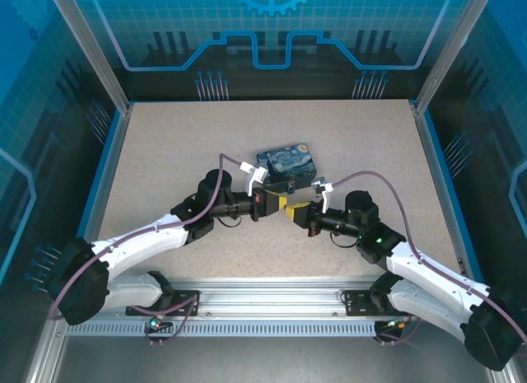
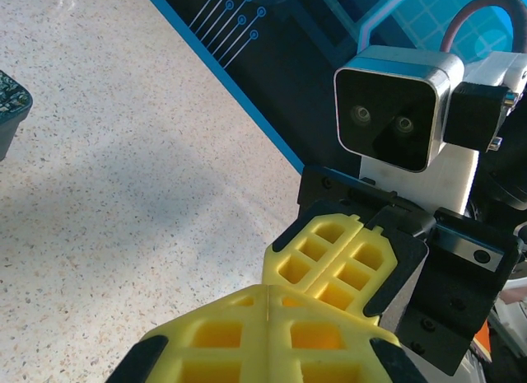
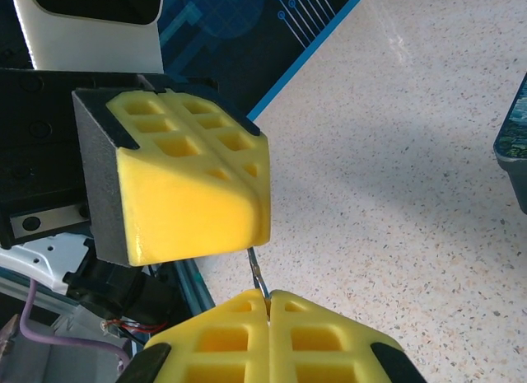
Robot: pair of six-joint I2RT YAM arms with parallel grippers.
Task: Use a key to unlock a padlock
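One key (image 3: 257, 272) juts straight from right jaws toward left jaws.

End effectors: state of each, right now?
Left end effector: closed tight; nothing can be seen in its grip.
Right end effector: closed on the key.

Key (image 3: 257, 272) mostly buried betw. pads of right gripper (image 3: 269, 299), just thin tip out; tin (image 3: 515, 144) cut off by frame edge in both wrist views.

left gripper (image 1: 278, 203) meets right gripper (image 1: 296, 211), both seemingly clenched.
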